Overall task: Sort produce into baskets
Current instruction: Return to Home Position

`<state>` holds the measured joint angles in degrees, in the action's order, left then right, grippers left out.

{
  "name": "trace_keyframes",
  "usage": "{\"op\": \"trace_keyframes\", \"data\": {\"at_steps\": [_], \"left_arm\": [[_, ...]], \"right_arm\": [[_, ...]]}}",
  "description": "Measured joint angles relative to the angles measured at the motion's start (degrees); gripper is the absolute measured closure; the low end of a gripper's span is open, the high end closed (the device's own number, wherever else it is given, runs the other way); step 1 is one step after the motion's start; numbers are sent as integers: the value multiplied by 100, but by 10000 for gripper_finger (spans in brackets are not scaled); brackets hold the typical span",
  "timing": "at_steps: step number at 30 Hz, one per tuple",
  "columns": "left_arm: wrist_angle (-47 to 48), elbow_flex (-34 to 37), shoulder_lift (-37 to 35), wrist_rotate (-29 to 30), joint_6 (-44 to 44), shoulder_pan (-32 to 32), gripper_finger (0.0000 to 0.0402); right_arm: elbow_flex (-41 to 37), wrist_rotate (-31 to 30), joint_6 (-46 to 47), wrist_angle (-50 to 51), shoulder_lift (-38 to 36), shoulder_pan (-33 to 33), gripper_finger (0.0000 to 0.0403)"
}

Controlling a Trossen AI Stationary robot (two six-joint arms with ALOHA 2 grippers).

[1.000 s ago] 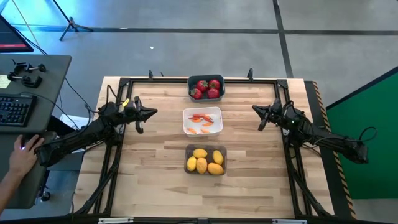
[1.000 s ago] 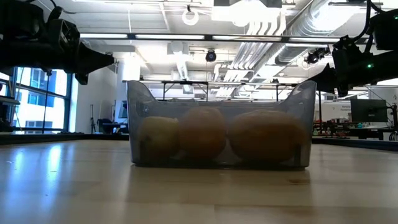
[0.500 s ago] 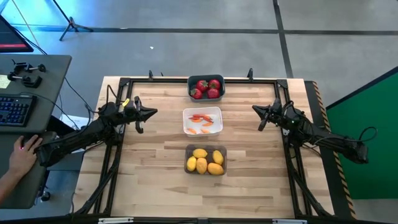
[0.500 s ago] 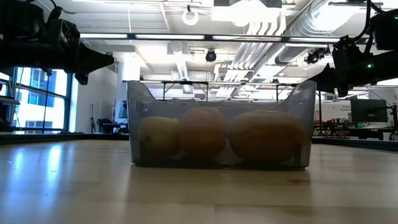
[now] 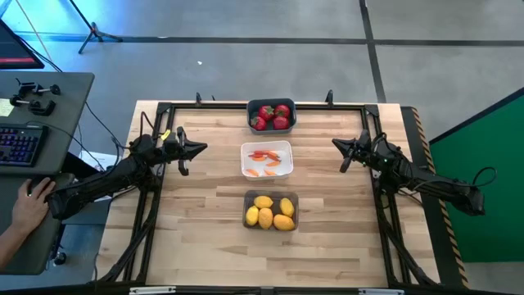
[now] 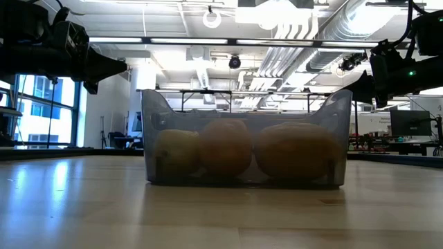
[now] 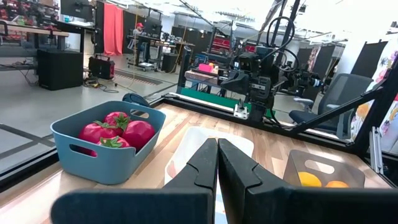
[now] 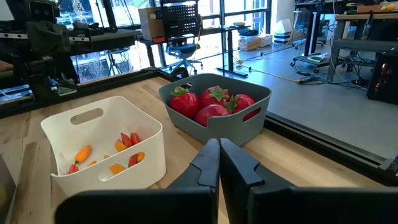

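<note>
Three bins stand in a row down the table's middle. The dark blue-grey bin [image 5: 271,115] at the far side holds red strawberries [image 8: 211,104]. The white bin [image 5: 266,159] holds small red and orange peppers. The translucent grey bin [image 5: 271,210] holds yellow lemons [image 6: 228,149]. My left gripper [image 5: 202,147] is shut and empty, raised left of the white bin. My right gripper [image 5: 335,144] is shut and empty, raised right of it.
A black frame [image 5: 262,105] runs around the wooden table [image 5: 205,221]. A desk with a keyboard [image 5: 18,143] stands left of the table, and a person's hand [image 5: 31,201] rests there. Bare wood lies on both sides of the bins.
</note>
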<state>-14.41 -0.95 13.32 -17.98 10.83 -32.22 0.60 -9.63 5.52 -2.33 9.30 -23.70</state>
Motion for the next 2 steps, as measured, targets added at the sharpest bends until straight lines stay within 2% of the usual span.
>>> {"op": "trace_keyframes", "data": {"at_steps": [2], "left_arm": [[0,0,-1,1,2,0,401]], "right_arm": [[0,0,0,0,0,0,403]]}}
